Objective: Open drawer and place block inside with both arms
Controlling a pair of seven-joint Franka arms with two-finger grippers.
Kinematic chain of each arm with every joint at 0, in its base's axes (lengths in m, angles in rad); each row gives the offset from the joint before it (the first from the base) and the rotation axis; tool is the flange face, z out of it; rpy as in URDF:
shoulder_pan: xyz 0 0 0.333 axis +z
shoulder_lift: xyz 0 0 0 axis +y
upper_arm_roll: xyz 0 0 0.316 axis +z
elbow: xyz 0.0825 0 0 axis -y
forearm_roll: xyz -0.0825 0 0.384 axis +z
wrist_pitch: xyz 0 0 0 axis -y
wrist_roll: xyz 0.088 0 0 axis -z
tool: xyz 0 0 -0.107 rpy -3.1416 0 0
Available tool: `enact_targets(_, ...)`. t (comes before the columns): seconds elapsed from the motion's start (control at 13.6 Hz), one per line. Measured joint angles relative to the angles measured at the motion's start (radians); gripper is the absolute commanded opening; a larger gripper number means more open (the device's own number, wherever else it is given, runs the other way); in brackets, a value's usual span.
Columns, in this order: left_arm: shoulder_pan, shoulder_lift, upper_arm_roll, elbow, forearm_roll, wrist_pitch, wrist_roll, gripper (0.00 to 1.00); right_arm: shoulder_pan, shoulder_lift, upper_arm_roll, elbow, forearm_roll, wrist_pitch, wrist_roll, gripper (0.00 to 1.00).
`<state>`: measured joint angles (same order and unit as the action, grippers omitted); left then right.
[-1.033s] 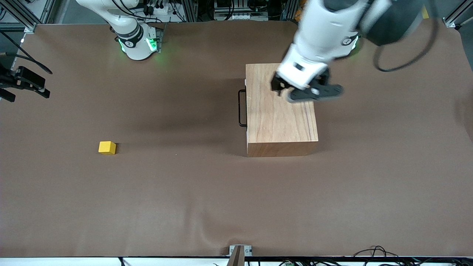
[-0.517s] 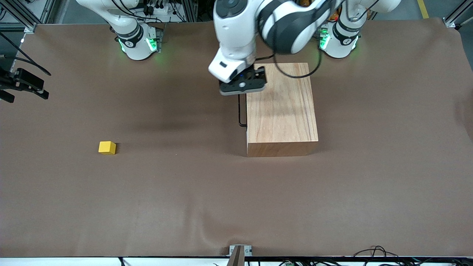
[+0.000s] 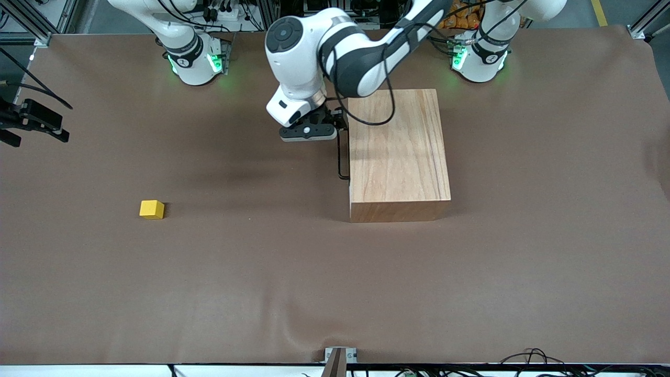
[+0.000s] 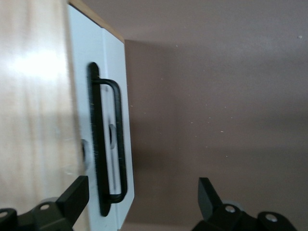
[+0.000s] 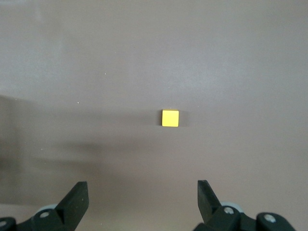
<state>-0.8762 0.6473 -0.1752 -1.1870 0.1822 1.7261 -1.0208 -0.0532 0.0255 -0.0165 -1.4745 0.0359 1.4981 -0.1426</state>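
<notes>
Left gripper, jaws spread and empty, has swung off the box top to hang at the handle of the shut drawer, at its 9 o'clock, ready to grasp, while the block sits well apart on the tabletop toward 8 o'clock under the waiting, unclenched right gripper.

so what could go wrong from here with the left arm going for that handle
The left gripper is open beside the wooden box, with the thin black handle nearer one finger than centred; closing now might clip the white front panel or miss. The block lies well away toward the right arm's end, under the open right gripper.
</notes>
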Motion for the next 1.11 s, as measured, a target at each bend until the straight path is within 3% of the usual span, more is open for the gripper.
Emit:
enact_targets(0.44, -0.1, 0.099, 0.096, 0.048, 0.0, -0.001, 0.0, 1.0, -0.011, 0.001, 0.0, 0.0, 0.0, 0.0, 0.0, 1.0)
enact_targets(1.11, -0.105, 0.142, 0.149, 0.059, 0.001, -0.005, -0.018, 1.0, -0.013, 0.003, 0.0, 0.0, 0.0, -0.01, 0.0, 1.0)
